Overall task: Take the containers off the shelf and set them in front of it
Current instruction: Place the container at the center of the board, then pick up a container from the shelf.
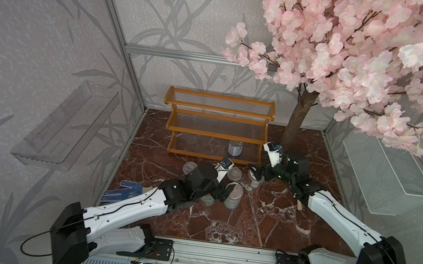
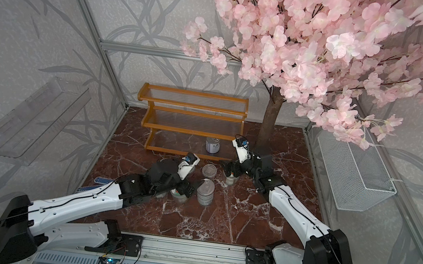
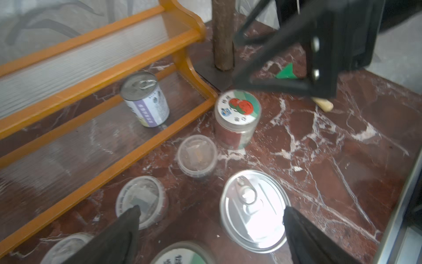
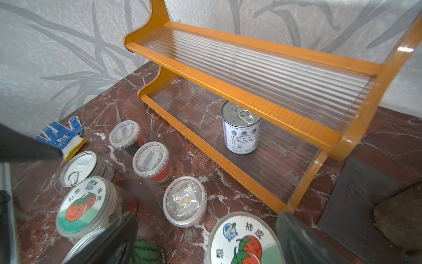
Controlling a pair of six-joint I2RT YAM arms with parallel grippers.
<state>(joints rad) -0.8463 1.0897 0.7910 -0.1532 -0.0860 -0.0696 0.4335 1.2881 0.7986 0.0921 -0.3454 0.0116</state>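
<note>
Left wrist view shows the left gripper (image 3: 211, 212) spread wide and empty, a silver can (image 3: 253, 210) standing free between its jaws. The right gripper (image 4: 205, 217), equally wide and empty, hovers over a jar (image 4: 244, 240). Beyond its jaws the last can (image 4: 242, 128) waits on the bottom tier of the shelf (image 4: 228, 91); I'd reach there next.

Orange-brown three-tier wooden shelf (image 1: 215, 134) at the back edge of the marble desk (image 1: 261, 228), one labelled tin can (image 1: 235, 149) upright on its bottom tier, three clear lidded cups (image 4: 150, 160), two tomato-lidded jars (image 4: 89, 205) and two silver tins (image 3: 253, 210) standing just in front.
</note>
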